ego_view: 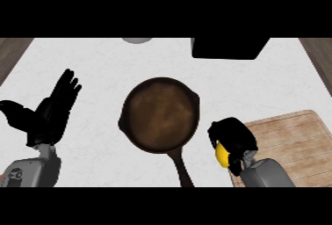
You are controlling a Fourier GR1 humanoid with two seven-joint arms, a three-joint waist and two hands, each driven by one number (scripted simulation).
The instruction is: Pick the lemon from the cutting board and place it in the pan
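Mid-carry, the right hand (pixel 232 134) has its fingers curled around the lemon (pixel 221 156) between cutting board (pixel 295 140) and pan (pixel 160 114); released short, it could roll across the surface (pixel 91 57), while the left hand (pixel 52 112) rests open.

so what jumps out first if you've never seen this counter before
The dark pan sits at the counter's middle, handle toward the near edge. Just right of it, the right hand curls round the yellow lemon, beside the wooden cutting board. The left hand rests open at far left.

Grey forearms; black left hand (pixel 48 115), black right hand (pixel 232 134).
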